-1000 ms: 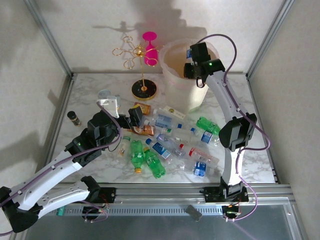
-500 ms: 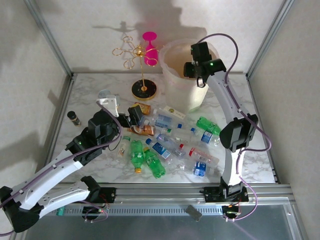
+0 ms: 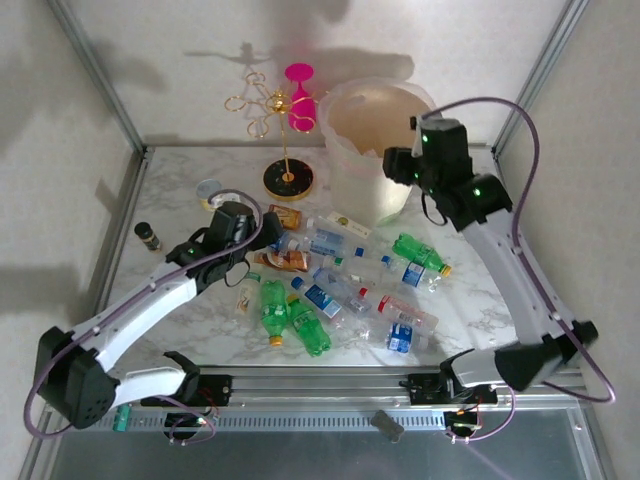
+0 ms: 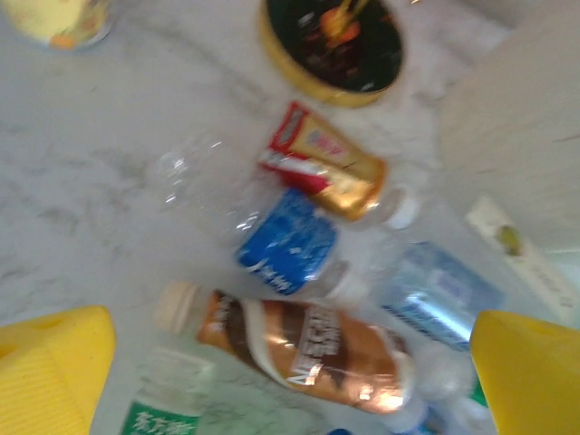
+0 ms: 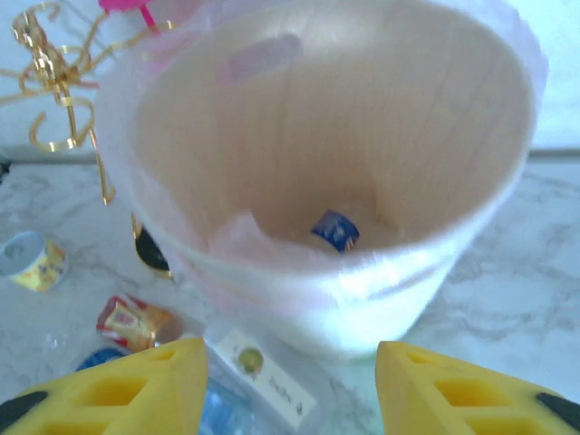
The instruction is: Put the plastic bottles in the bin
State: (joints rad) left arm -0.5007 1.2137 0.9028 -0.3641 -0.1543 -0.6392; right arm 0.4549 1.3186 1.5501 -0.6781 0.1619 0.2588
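Note:
Several plastic bottles [image 3: 345, 285] lie in a heap on the marble table, clear and green ones mixed. My left gripper [image 3: 266, 232] hovers open at the heap's left end. In the left wrist view its yellow fingers [image 4: 54, 362] straddle a brown-labelled bottle [image 4: 308, 349] without touching it, with a blue-labelled bottle [image 4: 288, 240] and a red-and-gold one [image 4: 322, 163] beyond. My right gripper [image 3: 398, 165] hangs open and empty beside the bin [image 3: 345, 150], on its near right side. Inside the bin [image 5: 362, 290] lies one blue-labelled bottle [image 5: 335, 229].
A gold wire stand [image 3: 275, 110] with a pink glass stands on a black round base [image 3: 288, 180] left of the bin. A yellow cup [image 3: 210, 190] and a dark vial [image 3: 147, 236] sit at the left. Frame posts border the table.
The right gripper has drawn back from over the bin towards its near right side, and its jaws have spread. The left arm has dropped lower over the left end of the heap.

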